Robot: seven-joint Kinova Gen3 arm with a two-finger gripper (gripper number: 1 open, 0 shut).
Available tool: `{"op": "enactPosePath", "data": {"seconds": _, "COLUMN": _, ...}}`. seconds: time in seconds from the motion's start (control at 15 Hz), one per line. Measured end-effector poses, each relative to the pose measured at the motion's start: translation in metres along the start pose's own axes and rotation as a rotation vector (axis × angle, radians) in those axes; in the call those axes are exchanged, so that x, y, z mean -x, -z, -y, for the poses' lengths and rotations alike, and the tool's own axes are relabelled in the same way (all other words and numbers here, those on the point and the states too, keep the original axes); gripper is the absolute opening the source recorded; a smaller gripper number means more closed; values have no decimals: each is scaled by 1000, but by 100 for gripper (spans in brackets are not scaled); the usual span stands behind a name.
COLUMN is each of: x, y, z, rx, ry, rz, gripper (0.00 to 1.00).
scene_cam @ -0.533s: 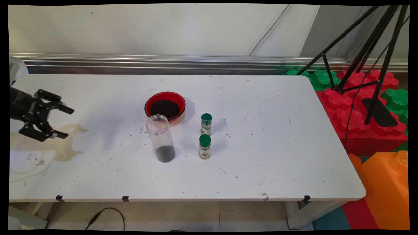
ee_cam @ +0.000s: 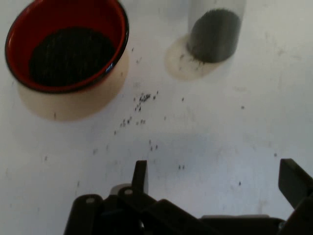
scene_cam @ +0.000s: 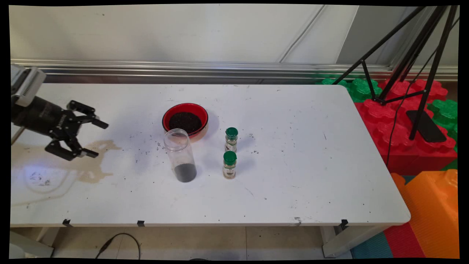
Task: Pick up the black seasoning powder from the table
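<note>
Since the shot half a second back, our black two-finger gripper [scene_cam: 94, 139] had slid rightward over the white table [scene_cam: 293, 183], further in from the left edge, while everything else stayed put. Fingers were spread wide apart with nothing between them, hovering over the gripper's own tan shadow.

Nearest thing to us was the tall clear plastic jar [scene_cam: 179, 156] with a dark layer of granules at the bottom, standing upright and open-topped, well off to the gripper's right in the main view. Just behind it, near enough that they overlapped in that view, sat the round red bowl [scene_cam: 185, 119] full of dark grounds. In the hand view, bowl [ee_cam: 68, 54] and jar [ee_cam: 214, 32] both lay straight ahead of us, bowl left, jar right.

Two small green-capped spice bottles [scene_cam: 230, 152] stood beyond the jar, out of the way. Only scattered dark specks [ee_cam: 142, 105] lay between us and the jar.
</note>
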Motion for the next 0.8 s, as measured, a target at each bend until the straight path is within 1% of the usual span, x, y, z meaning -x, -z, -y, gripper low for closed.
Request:
{"op": "enactPosePath", "data": {"seconds": 0.33, "x": -12, "y": -19, "z": 7, "rx": 32, "ry": -50, "rz": -49, "gripper": 100}}
{"op": "enactPosePath", "data": {"seconds": 0.8, "x": -23, "y": -57, "z": 23, "rx": 90, "ry": -122, "rz": -140, "gripper": 100}}
